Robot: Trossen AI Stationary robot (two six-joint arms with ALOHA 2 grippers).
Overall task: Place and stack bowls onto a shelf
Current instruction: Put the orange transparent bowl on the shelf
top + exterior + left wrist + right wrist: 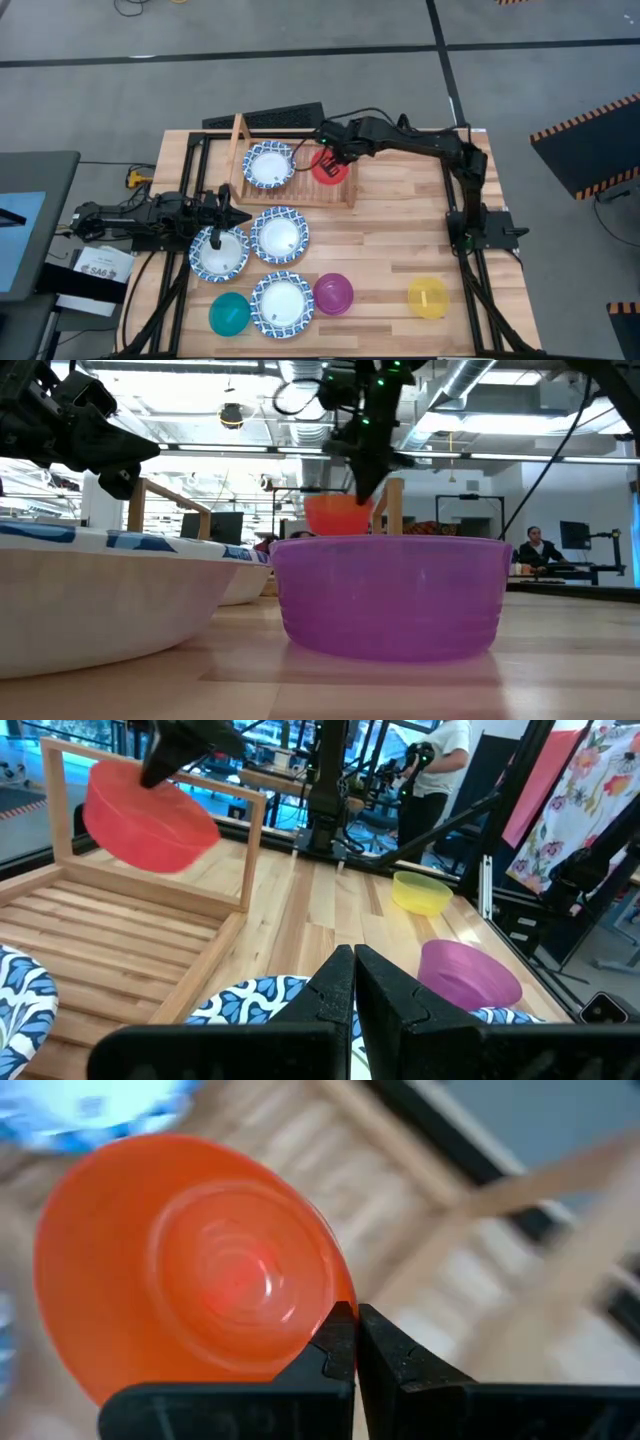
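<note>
My right gripper [331, 158] is shut on the orange bowl [330, 168], which hangs over the right part of the wooden shelf [300, 192]. A white blue-rimmed bowl [267, 165] sits on the shelf's slats at the left. My left gripper [353, 962] is shut and holds nothing. It points level over the table's left side, above another white bowl [220, 252]. Two more white bowls [279, 236] [282, 304] rest on the table. The teal [229, 313], purple [333, 293] and yellow [428, 297] bowls stand near the front. My right gripper pinches the orange bowl's rim [335, 1302] between its two fingers, at one spot on the edge. The fingers slant down from above. The bowl [150, 815] hangs tilted below them, clear of the shelf's slats, between the two side boards.
The shelf's upright side boards [255, 850] flank the held bowl. A black metal frame [190, 150] runs along the table's left and far edges. The purple bowl [390, 595] stands close to the low camera. A person [535, 545] is in the room behind the table.
</note>
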